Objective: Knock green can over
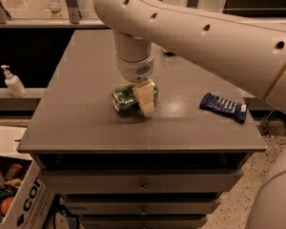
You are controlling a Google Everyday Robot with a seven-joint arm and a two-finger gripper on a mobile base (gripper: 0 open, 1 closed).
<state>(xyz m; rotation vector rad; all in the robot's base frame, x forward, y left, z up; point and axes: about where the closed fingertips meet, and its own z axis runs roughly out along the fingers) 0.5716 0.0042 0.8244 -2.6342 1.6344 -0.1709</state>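
The green can (125, 98) lies on its side on the grey table top (86, 123), its silver top rim facing left toward the front. My gripper (144, 99) hangs from the white arm directly over the can's right half. One pale finger (145, 100) reaches down in front of the can, clear of it. The other finger is hidden behind the can and the wrist.
A dark blue snack packet (224, 107) lies to the right on the table. A soap pump bottle (12, 82) stands on a ledge at the left. A cardboard box (19, 199) with clutter sits on the floor at the lower left. Drawers are below the table top.
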